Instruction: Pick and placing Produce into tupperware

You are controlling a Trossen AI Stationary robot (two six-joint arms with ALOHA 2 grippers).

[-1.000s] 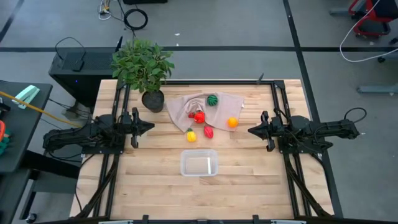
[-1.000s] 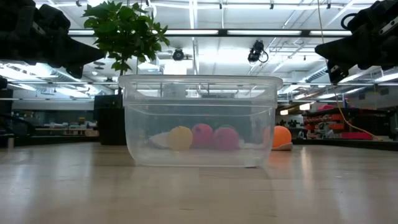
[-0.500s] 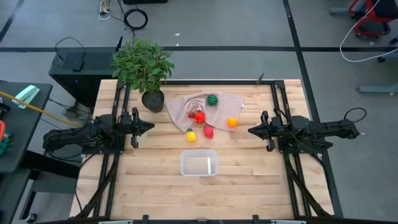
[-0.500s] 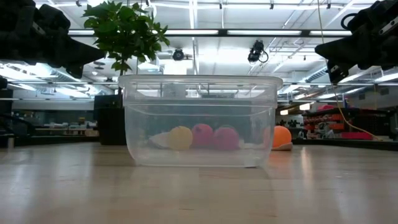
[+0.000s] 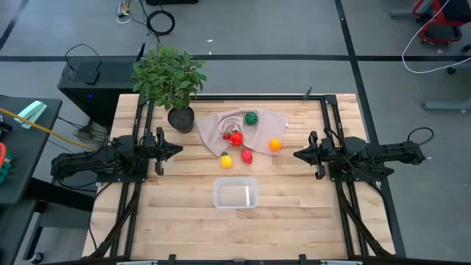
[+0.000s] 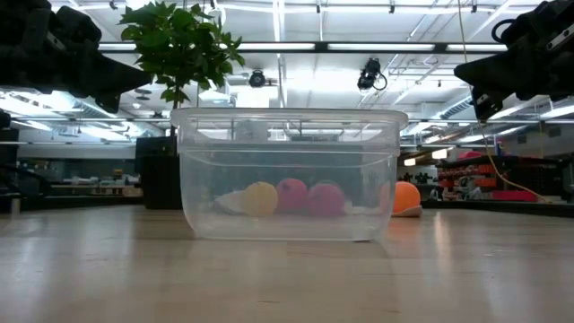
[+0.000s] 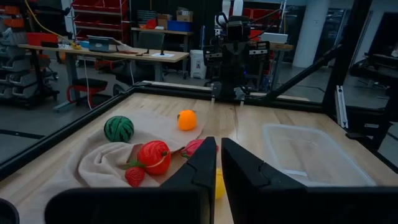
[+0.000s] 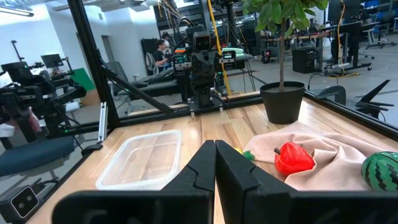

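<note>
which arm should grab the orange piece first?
Right, probably. The orange piece lies on the cloth's right edge, nearest the right gripper, which is shut and empty. The left gripper waits beyond the cloth, with other produce between.

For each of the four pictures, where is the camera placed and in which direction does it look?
High: above, looking down on the table, both arms, tupperware.
Low: at tabletop height, behind the tupperware, arms overhead.
Left wrist: past the left gripper, shut, towards the opposite arm.
Right wrist: past the right gripper, shut, towards the potted plant.
Both wrist views share the beige cloth and tupperware.
</note>
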